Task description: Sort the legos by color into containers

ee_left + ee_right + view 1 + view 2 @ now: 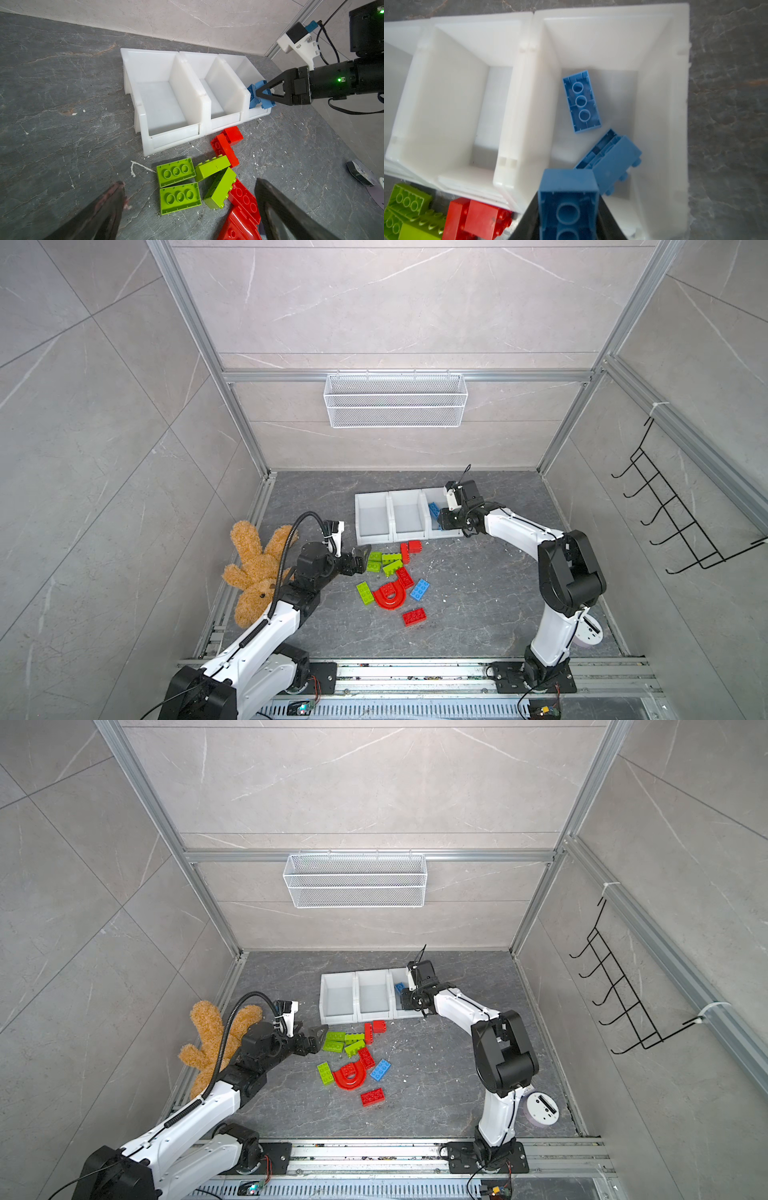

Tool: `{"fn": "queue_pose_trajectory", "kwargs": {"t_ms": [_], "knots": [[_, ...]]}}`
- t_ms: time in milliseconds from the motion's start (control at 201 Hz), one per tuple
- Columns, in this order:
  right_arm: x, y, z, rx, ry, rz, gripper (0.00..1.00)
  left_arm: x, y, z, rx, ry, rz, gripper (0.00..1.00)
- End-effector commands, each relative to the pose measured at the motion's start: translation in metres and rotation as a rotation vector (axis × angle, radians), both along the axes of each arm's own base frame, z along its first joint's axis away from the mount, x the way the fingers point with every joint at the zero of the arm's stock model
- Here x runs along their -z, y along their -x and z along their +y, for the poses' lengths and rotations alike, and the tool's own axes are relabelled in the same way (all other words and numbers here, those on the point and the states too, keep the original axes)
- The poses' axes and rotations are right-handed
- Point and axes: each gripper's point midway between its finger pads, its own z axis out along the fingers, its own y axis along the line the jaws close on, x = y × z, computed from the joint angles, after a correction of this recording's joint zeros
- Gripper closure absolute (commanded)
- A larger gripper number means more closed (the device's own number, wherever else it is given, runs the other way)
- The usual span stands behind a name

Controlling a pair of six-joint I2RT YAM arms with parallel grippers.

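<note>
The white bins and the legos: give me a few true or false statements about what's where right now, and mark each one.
1. The right gripper holds a blue brick at the rightmost bin. True.
2. The middle bin holds red bricks. False: it is empty, and the red bricks lie on the table in front of the bins.
3. Two blue bricks lie inside the rightmost bin. True.
4. The left gripper is shut on a green brick. False: its jaws are open and empty, near the green bricks.
5. No blue lego lies on the table. False: a blue lego lies beside the red arch.
</note>
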Motion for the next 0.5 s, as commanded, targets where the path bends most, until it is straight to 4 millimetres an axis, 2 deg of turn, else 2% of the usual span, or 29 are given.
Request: {"fn": "queue_pose_trajectory", "kwargs": {"t_ms": [0,124,249,358,498], "knots": [[0.005,-0.016,0.0,0.005,-0.004,-0.003,0.7,-0.011,-0.003,0.002,-0.005,-0.008,-0.052,0.0],[0.008,-0.024,0.002,0.009,0.0,0.002,0.68,-0.01,-0.003,0.002,-0.005,-0.009,-0.05,0.0],[0.005,-0.028,0.001,0.02,0.003,-0.005,0.56,-0.008,-0.003,0.002,-0.004,-0.008,-0.045,0.0],[-0.008,-0.028,0.0,0.023,-0.003,-0.019,0.43,-0.011,-0.003,0.001,-0.001,-0.004,-0.051,0.0],[-0.028,-0.02,-0.003,0.029,-0.013,-0.048,0.4,-0.013,-0.001,0.002,-0.002,-0.003,-0.057,0.0]]}}
